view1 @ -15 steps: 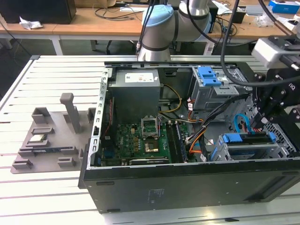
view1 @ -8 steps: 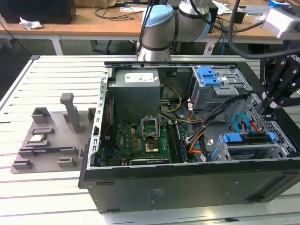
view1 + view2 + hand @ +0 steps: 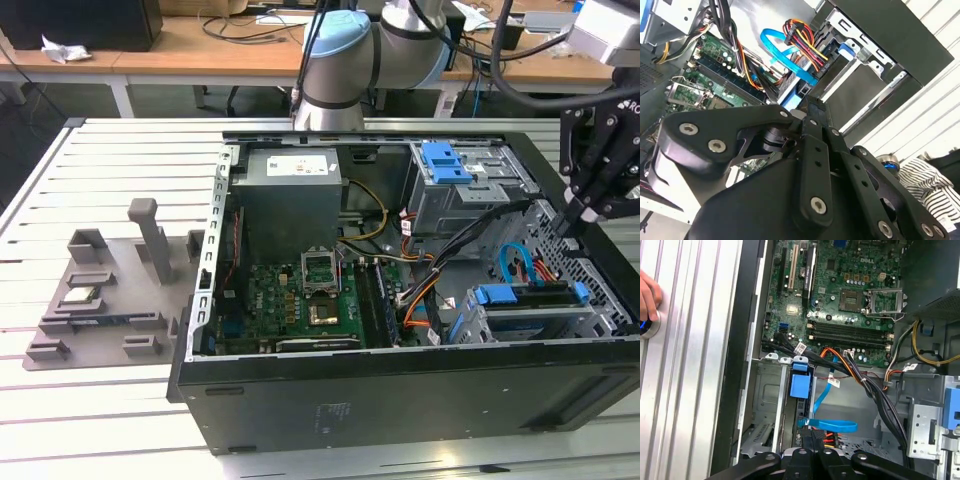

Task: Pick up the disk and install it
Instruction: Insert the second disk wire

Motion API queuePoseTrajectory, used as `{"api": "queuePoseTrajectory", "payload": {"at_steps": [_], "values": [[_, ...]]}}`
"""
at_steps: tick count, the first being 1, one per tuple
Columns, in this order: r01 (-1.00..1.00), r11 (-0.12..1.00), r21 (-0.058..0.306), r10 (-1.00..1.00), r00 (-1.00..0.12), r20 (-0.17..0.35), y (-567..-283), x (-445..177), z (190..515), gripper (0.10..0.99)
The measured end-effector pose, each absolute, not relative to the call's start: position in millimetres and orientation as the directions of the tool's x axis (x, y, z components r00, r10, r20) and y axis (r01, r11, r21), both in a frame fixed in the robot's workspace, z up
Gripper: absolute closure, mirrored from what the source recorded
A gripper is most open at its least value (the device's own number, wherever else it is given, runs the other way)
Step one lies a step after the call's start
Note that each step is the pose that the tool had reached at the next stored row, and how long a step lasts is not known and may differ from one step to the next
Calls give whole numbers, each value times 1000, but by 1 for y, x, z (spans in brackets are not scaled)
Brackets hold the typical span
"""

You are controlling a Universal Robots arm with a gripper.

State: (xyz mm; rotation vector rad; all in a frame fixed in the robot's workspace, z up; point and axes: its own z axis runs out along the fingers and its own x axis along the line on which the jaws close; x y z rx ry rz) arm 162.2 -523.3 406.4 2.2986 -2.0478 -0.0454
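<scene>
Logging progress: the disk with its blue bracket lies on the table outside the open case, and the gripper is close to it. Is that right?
Not quite. The disk is not out on the table: it sits in the drive bay inside the open case, as the first wrist view shows. The gripper is indeed close to it.

Only the Dell logo on the green circuit board can be read with any certainty. A white sticker (image 3: 303, 166) on the grey power supply box (image 3: 290, 200) carries dark print too small to make out. In the first wrist view the green circuit board (image 3: 840, 285) has other tiny white lettering, and a small white tag (image 3: 800, 347) hangs on a cable, both illegible. White letters on the body of the gripper (image 3: 582, 212) are cut off by the exterior view's right edge
</scene>
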Motion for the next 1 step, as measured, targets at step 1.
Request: {"api": "queuePoseTrajectory", "payload": {"at_steps": [1], "values": [[-991,-114,66,-993,116,20,-523,162,406,980]]}}
